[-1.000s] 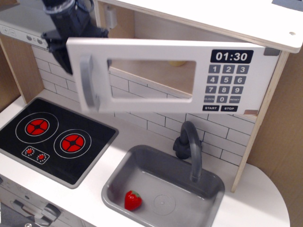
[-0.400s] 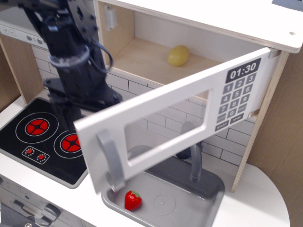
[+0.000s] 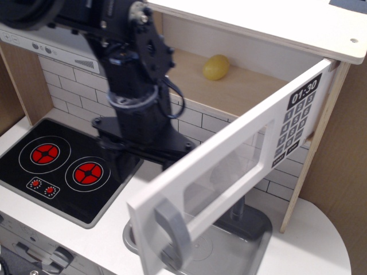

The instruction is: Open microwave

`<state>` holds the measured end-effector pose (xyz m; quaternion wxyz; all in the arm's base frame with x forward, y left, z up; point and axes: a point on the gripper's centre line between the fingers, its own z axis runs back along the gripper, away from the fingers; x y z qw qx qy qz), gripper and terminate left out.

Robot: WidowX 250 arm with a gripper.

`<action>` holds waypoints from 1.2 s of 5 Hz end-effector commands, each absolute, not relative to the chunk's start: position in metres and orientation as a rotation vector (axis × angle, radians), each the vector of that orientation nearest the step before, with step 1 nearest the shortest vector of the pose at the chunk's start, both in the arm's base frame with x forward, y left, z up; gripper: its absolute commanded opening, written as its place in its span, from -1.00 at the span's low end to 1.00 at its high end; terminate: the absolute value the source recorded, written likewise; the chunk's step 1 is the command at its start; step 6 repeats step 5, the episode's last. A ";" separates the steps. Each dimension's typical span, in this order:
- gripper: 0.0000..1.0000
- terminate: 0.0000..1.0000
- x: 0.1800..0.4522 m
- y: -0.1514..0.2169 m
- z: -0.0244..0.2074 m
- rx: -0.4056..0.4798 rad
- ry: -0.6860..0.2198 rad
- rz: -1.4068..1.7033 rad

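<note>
Hanging from its hinge at the right of the cabinet, the microwave point(image 3: 241, 154) door stands swung far out over the sink point(image 3: 252, 226), its grey handle point(image 3: 172, 226) at the low front end and the keypad point(image 3: 292, 123) near the hinge. The black gripper point(image 3: 146, 146) sits just behind the door's left part; whether its jaws are apart or together cannot be told, since the door hides them. A yellow lemon point(image 3: 215, 67) lies inside the microwave, well behind the door. The stove point(image 3: 57, 169) lies left of the door.
</note>
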<state>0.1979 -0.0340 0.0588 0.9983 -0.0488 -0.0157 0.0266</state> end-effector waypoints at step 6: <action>1.00 1.00 0.253 -0.063 0.117 -0.133 -0.091 0.173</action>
